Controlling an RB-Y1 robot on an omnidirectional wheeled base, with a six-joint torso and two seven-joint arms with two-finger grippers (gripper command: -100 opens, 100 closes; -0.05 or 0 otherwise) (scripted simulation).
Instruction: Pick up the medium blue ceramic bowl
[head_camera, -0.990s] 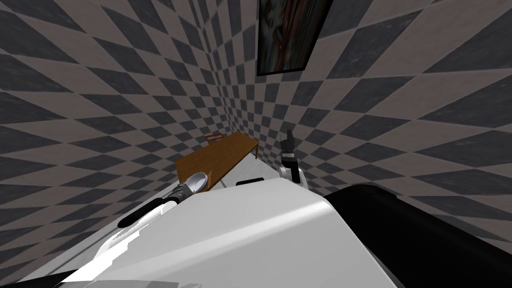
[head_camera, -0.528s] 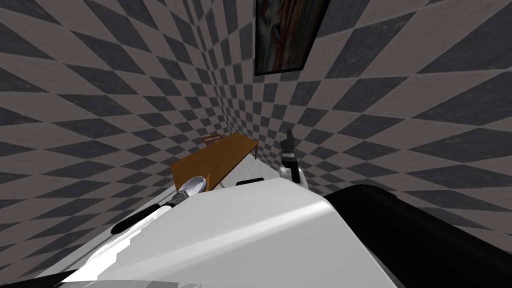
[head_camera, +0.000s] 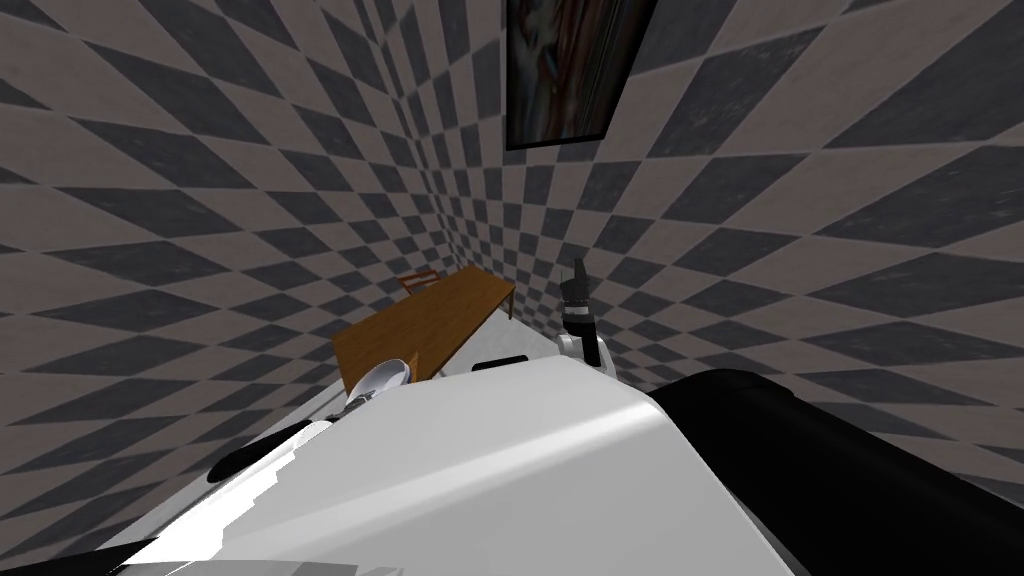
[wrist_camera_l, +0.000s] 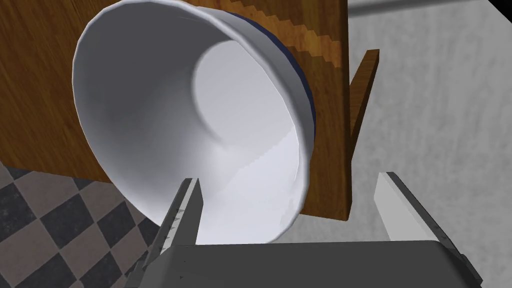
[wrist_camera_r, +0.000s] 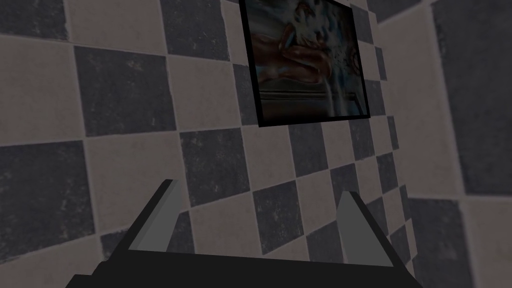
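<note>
At the table's (head_camera: 450, 312) near corner sits the bowl (wrist_camera_l: 200, 115), white inside, dark blue outside; head view has just slid left, my own move, bowl unmoved, grasp not yet made. Left gripper (wrist_camera_l: 289, 179) open, empty, straddling its rim; mouth faces the gripper, round, no long axis. Right gripper (wrist_camera_r: 260, 189), right of the table, open, empty.
</note>
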